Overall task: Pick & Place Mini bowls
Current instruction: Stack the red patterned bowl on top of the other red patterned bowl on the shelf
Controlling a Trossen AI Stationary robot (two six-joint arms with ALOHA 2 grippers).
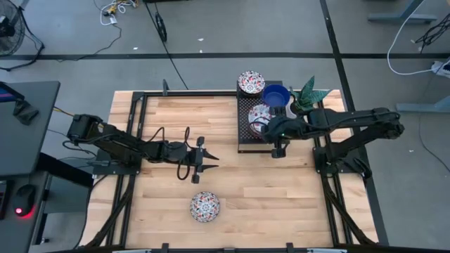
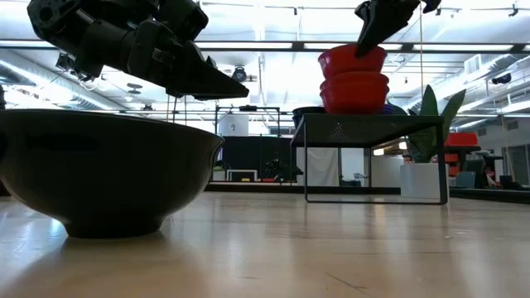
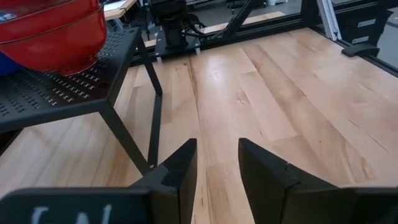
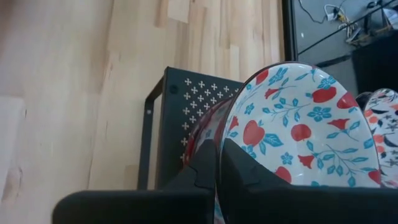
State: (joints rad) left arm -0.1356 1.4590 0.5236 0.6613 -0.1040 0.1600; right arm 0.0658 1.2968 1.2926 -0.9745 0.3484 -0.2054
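A black perforated rack [image 1: 246, 137] stands at the table's far side. It bears a stack of floral bowls [image 1: 259, 112], whose red outer walls [image 2: 354, 83] show in the low view. A second floral bowl [image 1: 251, 82] and a blue bowl [image 1: 276, 95] lie behind it. My right gripper [image 1: 267, 125] is over the stack, shut on the top bowl [image 4: 298, 124]. One floral bowl [image 1: 204, 206] rests on its base near the table's near edge. My left gripper [image 1: 213, 158] hovers open over mid-table, holding nothing. My right gripper pinches the top floral bowl's rim [image 4: 225, 127], one finger [image 4: 245, 168] on the patterned inside and the other [image 4: 202, 168] on the red outer wall. The fingers come slanting down from above. The bowl still sits on the stack [image 2: 354, 60].
A potted green plant [image 1: 307, 97] stands at the rack's right end, close to my right arm. Bare wood lies between the rack and the lone bowl. The rack's thin legs [image 3: 152, 124] rise just ahead of my left gripper [image 3: 217, 149].
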